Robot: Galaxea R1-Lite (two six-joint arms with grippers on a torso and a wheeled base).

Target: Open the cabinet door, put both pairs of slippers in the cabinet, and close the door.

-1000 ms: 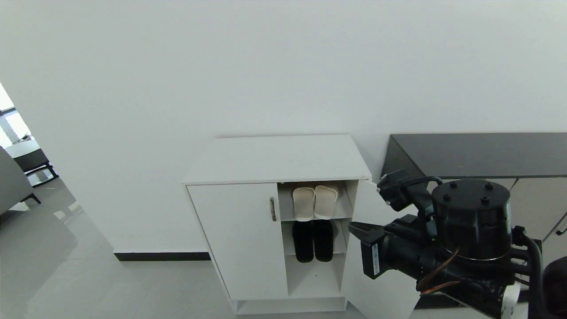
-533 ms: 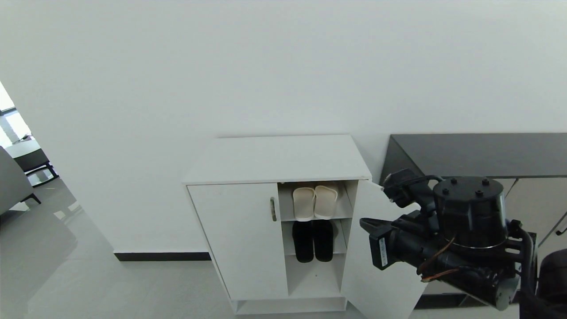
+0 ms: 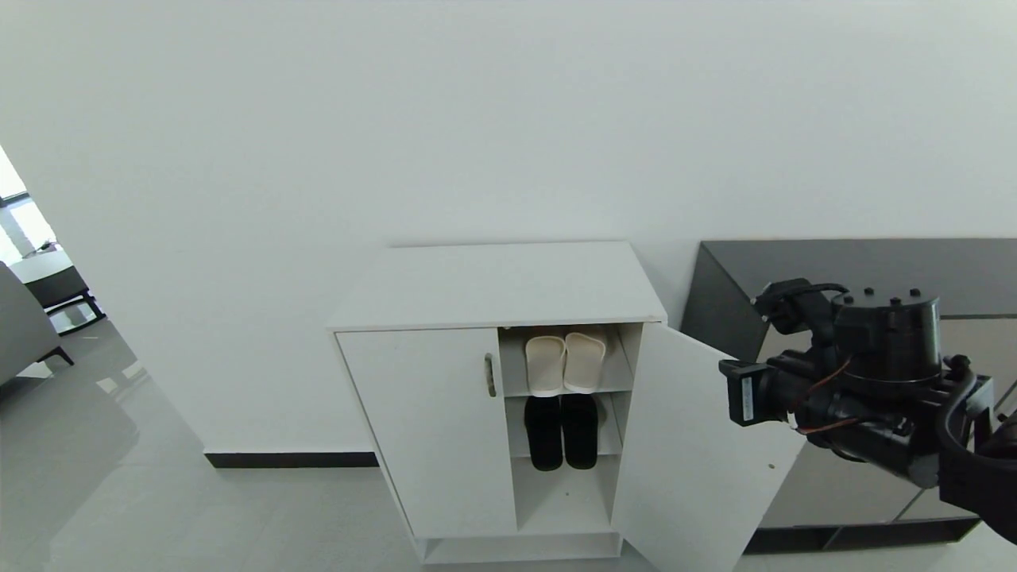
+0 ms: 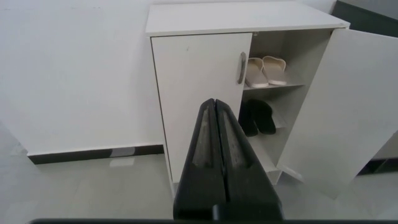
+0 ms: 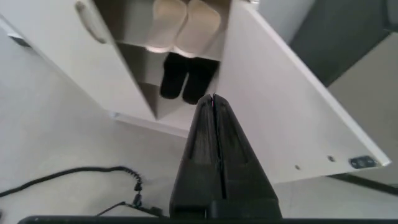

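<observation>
A white cabinet [image 3: 496,286] stands against the wall. Its left door [image 3: 429,429] is closed and carries a metal handle [image 3: 489,375]. Its right door [image 3: 699,453] hangs wide open. On the upper shelf lies a pair of white slippers [image 3: 565,363], and a black pair [image 3: 561,430] sits on the shelf below. The bottom compartment is bare. My right arm [image 3: 866,381] hovers in front of the open door, touching nothing. My right gripper [image 5: 214,102] is shut and empty, with the open door [image 5: 280,106] beyond it. My left gripper [image 4: 215,104] is shut and empty, a way back from the closed door [image 4: 196,93].
A dark low table [image 3: 858,270] stands right of the cabinet, behind the open door. A black cable [image 5: 74,177] lies on the floor near the cabinet's foot. A chair [image 3: 24,334] sits far left. Bare grey floor spreads in front.
My right arm has drawn back to the right, away from the cabinet opening, uncovering the open door. The slippers have not moved.
</observation>
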